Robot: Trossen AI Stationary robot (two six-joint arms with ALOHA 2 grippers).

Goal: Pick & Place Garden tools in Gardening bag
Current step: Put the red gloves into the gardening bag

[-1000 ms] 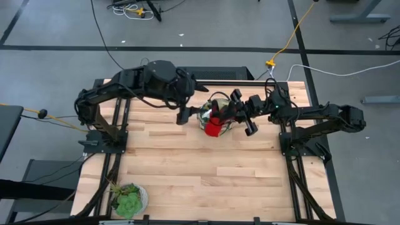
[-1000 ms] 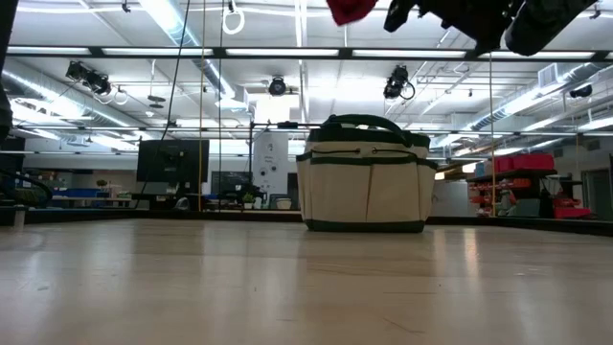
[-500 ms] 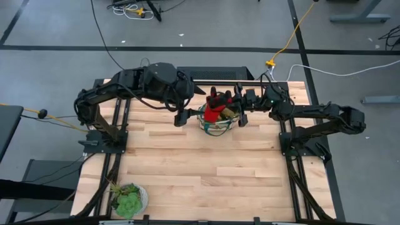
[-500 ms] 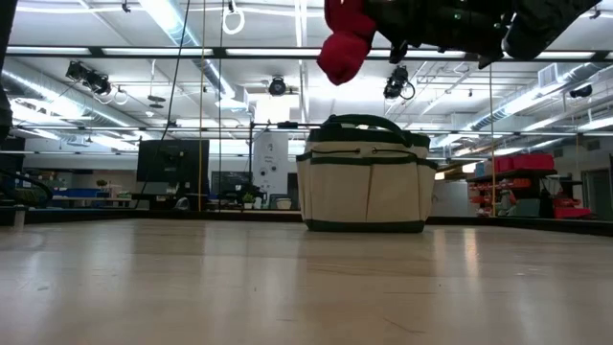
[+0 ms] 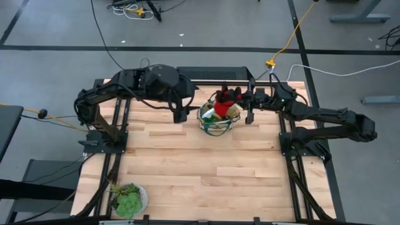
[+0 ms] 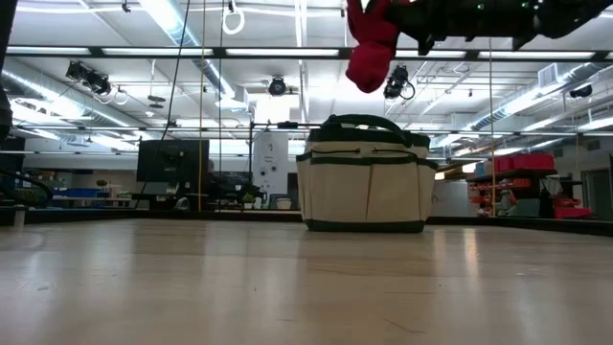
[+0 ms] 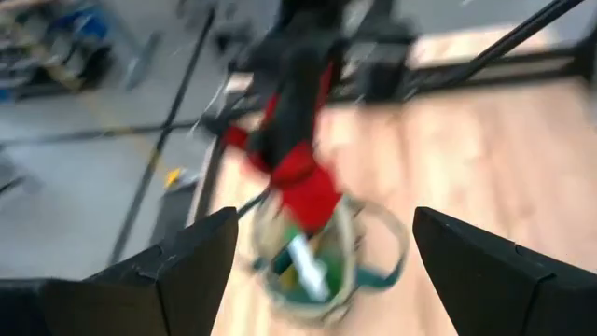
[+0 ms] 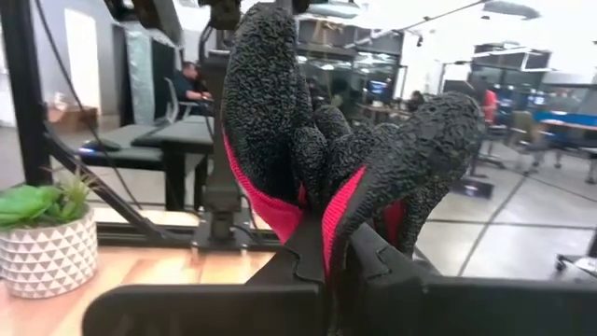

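Note:
The red-and-black gloves [image 5: 222,105] hang in the air over the gardening bag [image 5: 217,120], a round tan bag with green trim that stands on the table's far middle. My right gripper [image 5: 234,103] is shut on the gloves and reaches in from the bag's right side. In the low view the gloves [image 6: 372,48] dangle above the bag [image 6: 364,172]. My left gripper [image 5: 181,114] hovers open just left of the bag, touching nothing. Through its wrist view I see the gloves [image 7: 298,173] over the bag [image 7: 326,266], with other tools lying inside it. My right gripper pinches the gloves [image 8: 322,238] together between its two fingers, coming in about level from the table's right. The black textured glove fingers [image 8: 270,103] stick out past the jaws. A red part [image 6: 369,62] hangs below, clear of the bag.
A leafy green plant in a pale pot [image 5: 128,200] stands at the table's near left corner, also seen as the pot [image 8: 47,247] in the right wrist view. The wooden tabletop [image 5: 206,169] lies bare between it and the bag. Black frame rails run along both table sides.
My right gripper has swung sideways and has gone toward the table's far edge, staying shut. The gloves have moved with it from over the bag's near side to over its far side and now dangle lower above it.

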